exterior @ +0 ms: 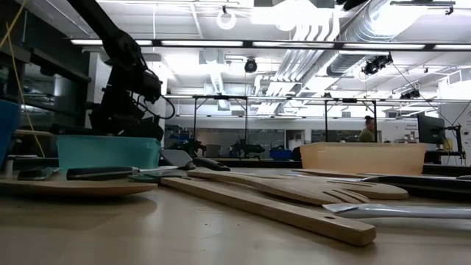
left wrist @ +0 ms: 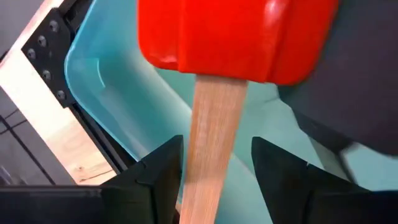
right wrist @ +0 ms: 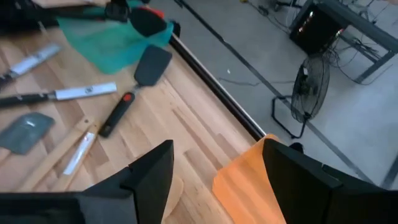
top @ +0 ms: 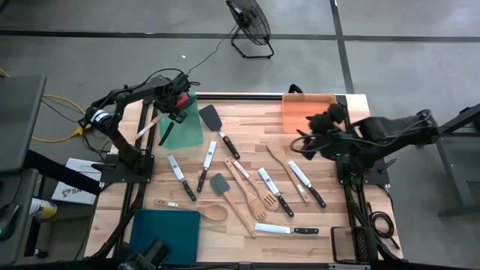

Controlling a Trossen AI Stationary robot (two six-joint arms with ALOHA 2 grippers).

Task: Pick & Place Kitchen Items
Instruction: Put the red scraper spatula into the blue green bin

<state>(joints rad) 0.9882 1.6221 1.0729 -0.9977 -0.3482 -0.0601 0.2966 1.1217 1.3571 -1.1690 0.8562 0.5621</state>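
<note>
A red-headed spatula (left wrist: 236, 37) with a pale wooden handle lies with its head in the green tray (top: 186, 129) at the far left. Its handle (top: 148, 126) sticks out over the tray's left rim. My left gripper (left wrist: 217, 142) is open and points steeply down, one finger on each side of that handle just below the head. My right gripper (right wrist: 217, 146) is open and holds nothing. It hangs high above the table beside the orange tray (top: 304, 111). Knives, wooden spoons and turners, and spatulas lie loose on the table's middle. My left gripper stands open astride the spatula's wooden handle (left wrist: 211, 143), coming from above and lying across it. A gap shows on one side. The other finger (left wrist: 165, 165) is right beside the handle, and I cannot tell whether it touches.
A dark item (left wrist: 354, 93) lies in the green tray next to the red head. A black spatula (top: 216, 124) lies just right of that tray. A teal tray (top: 165, 229) sits at the near left. Several knives (top: 274, 192) and wooden turners (top: 251, 191) crowd the centre.
</note>
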